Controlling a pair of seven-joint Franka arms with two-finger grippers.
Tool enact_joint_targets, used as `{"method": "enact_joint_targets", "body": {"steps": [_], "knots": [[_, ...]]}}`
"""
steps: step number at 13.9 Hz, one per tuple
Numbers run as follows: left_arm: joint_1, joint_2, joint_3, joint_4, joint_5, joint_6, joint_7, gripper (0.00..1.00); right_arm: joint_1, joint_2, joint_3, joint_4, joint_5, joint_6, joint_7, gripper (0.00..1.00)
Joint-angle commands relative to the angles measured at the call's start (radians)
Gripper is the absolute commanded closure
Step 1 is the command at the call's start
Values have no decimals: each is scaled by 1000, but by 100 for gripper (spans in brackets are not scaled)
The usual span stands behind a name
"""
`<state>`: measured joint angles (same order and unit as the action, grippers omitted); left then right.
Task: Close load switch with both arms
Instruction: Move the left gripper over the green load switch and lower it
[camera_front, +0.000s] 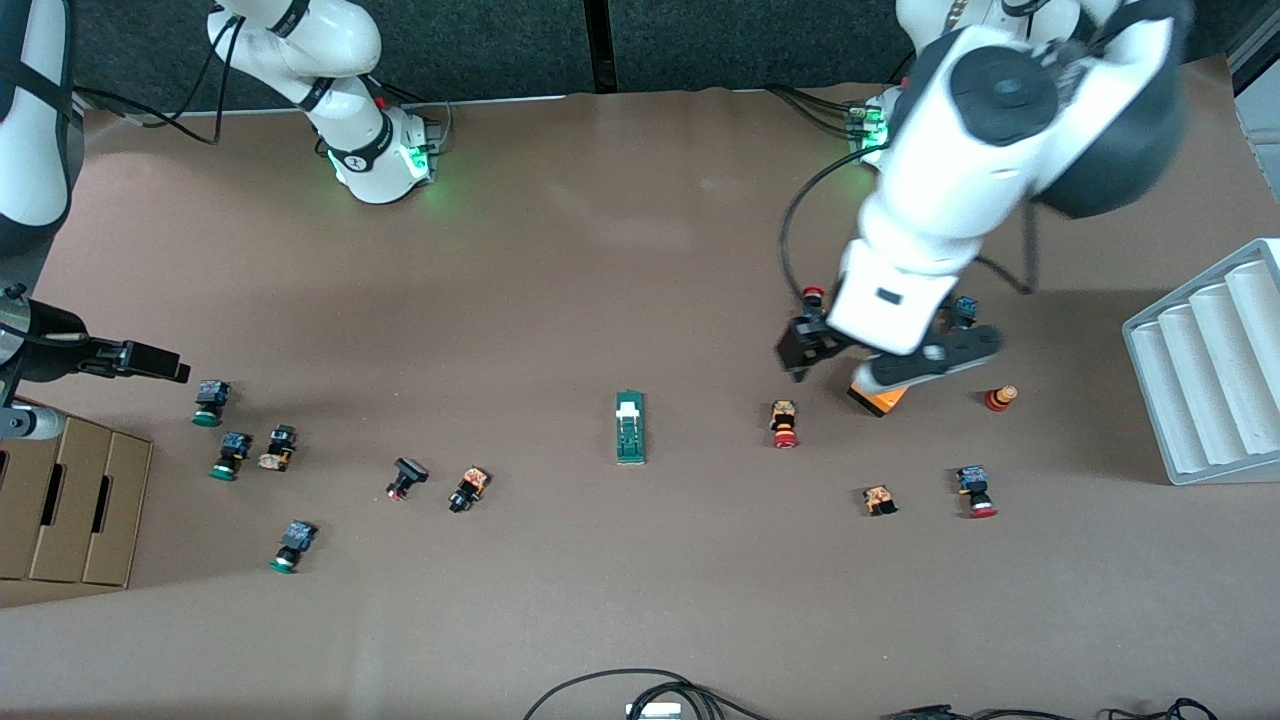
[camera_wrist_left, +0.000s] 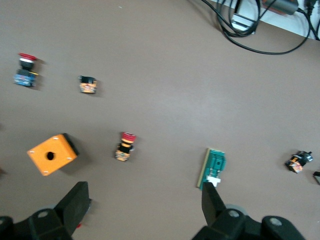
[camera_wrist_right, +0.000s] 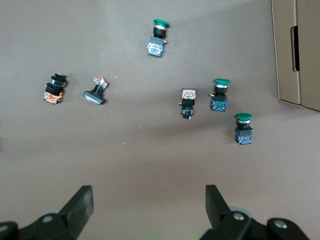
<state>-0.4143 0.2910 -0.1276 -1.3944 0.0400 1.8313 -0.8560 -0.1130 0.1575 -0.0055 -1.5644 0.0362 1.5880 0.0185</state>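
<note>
The load switch (camera_front: 630, 427), a narrow green block with a white slider, lies flat in the middle of the table. In the left wrist view the load switch (camera_wrist_left: 212, 167) shows just past one fingertip. My left gripper (camera_front: 805, 352) (camera_wrist_left: 144, 195) hangs open over bare table beside the orange box (camera_front: 878, 397) (camera_wrist_left: 51, 154), holding nothing. My right gripper (camera_front: 140, 358) (camera_wrist_right: 148, 196) is open and empty above the right arm's end of the table, over bare table close to green-capped buttons (camera_front: 210, 402) (camera_wrist_right: 243, 128).
Red-capped push buttons (camera_front: 784, 424) (camera_wrist_left: 125, 146) lie around the orange box. More buttons (camera_front: 468, 489) lie toward the right arm's end. A cardboard box (camera_front: 70, 500) (camera_wrist_right: 297, 50) sits there too. A grey ridged tray (camera_front: 1210, 370) stands at the left arm's end. Cables (camera_front: 640, 690) lie at the near edge.
</note>
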Motion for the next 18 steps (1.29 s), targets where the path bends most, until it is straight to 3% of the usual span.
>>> {"method": "enact_joint_targets", "body": {"steps": [1,7,11,15,18], "knots": [[-85,23,13,-24,104,72,-122,1,-11,31,7,17,-2,3,-26,0],[-227,46,13,-274,297,443,-348,1,-19,57,10,17,1,3,-130,0],[-346,146,13,-268,562,445,-700,1,-19,66,12,17,-1,4,-173,0],[-432,269,13,-268,821,448,-897,1,-22,94,7,17,63,6,-303,0],[-458,319,13,-270,972,447,-1015,1,-23,100,9,18,56,17,-336,0]]}}
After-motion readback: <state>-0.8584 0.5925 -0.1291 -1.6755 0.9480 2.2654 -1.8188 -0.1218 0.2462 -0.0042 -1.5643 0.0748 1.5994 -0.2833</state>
